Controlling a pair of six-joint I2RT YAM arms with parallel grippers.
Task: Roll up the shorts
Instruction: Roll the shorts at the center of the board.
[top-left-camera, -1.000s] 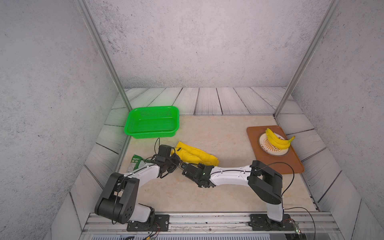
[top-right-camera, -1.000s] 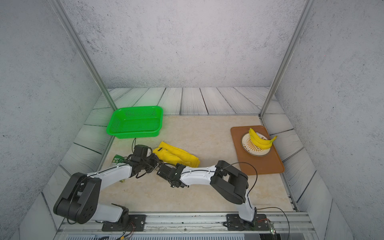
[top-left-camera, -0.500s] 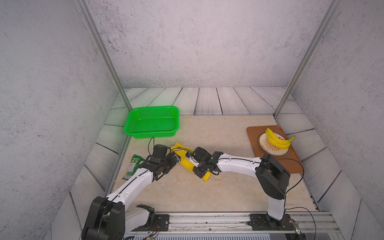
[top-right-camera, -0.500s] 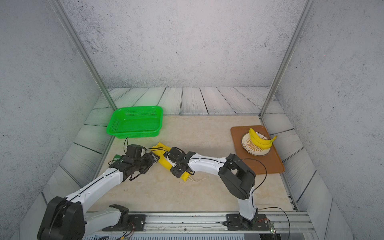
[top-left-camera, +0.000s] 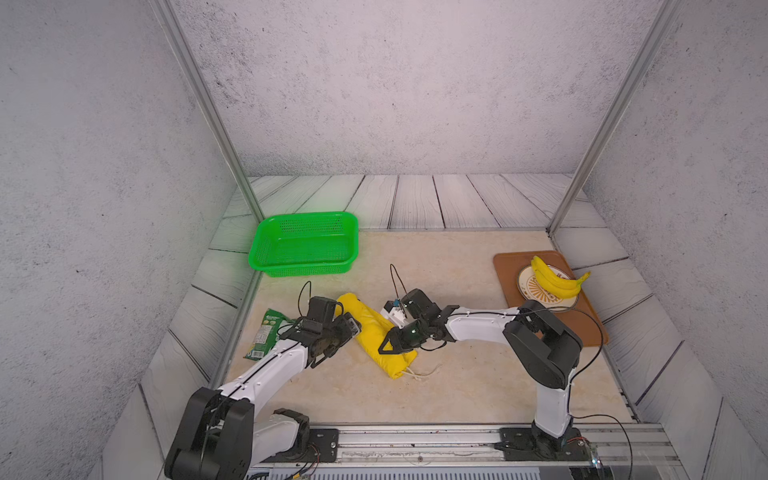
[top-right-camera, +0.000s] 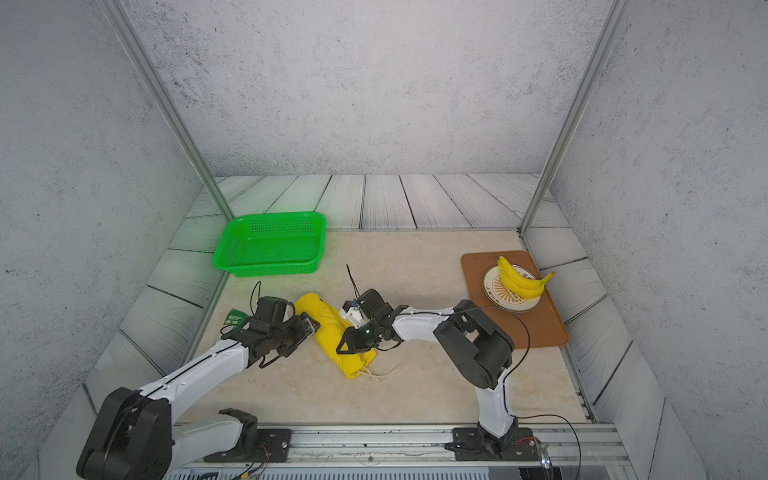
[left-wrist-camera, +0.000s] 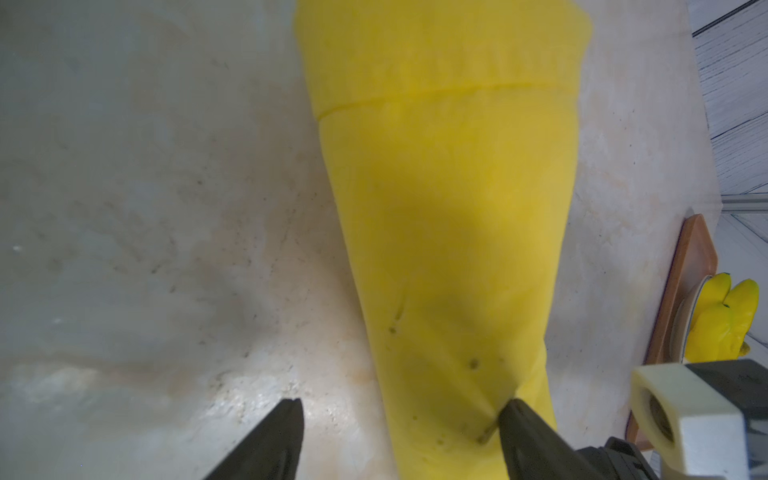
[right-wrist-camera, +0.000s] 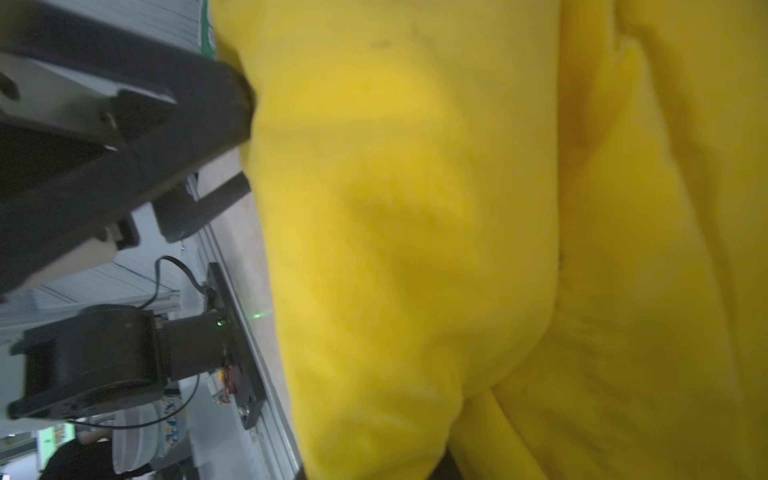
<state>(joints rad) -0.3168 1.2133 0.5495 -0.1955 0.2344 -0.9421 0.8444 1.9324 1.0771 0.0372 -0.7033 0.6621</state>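
Observation:
The shorts (top-left-camera: 371, 329) (top-right-camera: 328, 330) lie on the beige table as a bright yellow roll, set diagonally. Their whitish drawstring (top-left-camera: 419, 372) trails from the near end. My left gripper (top-left-camera: 353, 327) (top-right-camera: 309, 327) (left-wrist-camera: 401, 417) is open at the roll's left side. One of its fingers (left-wrist-camera: 519, 424) presses into the fabric edge and the other stands over bare table. My right gripper (top-left-camera: 392, 346) (top-right-camera: 351, 343) sits on the roll's near half, shut on the fabric. In the right wrist view the shorts (right-wrist-camera: 415, 249) fill most of the picture and hide the jaws.
A green basket (top-left-camera: 307, 216) (top-right-camera: 270, 217) stands at the back left. A green snack packet (top-left-camera: 266, 332) (top-right-camera: 235, 322) lies by the left arm. At the right, a brown tray (top-left-camera: 582, 328) (left-wrist-camera: 685, 270) carries a plate with bananas (top-left-camera: 555, 280) (top-right-camera: 519, 282).
My left gripper has opened and let go of the shorts. The roll has swung from crosswise to diagonal. My right arm has reached over it and its jaws have narrowed on the fabric.

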